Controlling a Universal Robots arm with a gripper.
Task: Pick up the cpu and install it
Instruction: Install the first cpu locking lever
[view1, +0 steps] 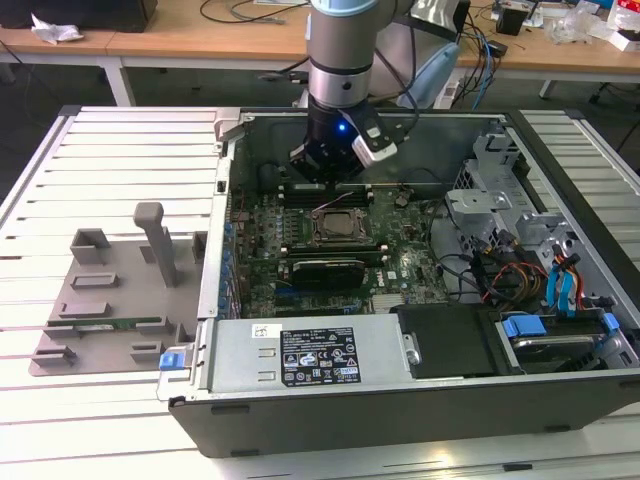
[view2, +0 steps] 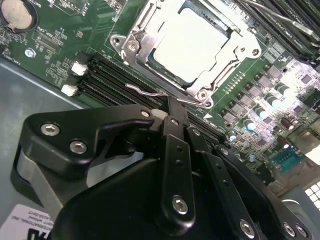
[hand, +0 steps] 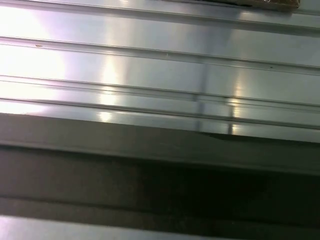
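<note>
Closest to you in the second wrist view, the black metal gripper has its linkage arms folded inward and its fingers drawn together to a narrow tip, with nothing held between them. That tip sits just beside the bent silver wire retention lever at the edge of the socket; you cannot tell whether it touches it. Just past the lever, the small flat square cpu with its pale silver-grey top lies seated inside the silver metal socket frame on the green motherboard. In the exterior view, your grey robot arm reaches down into the open black computer case, its gripper hanging over the socket area.
</note>
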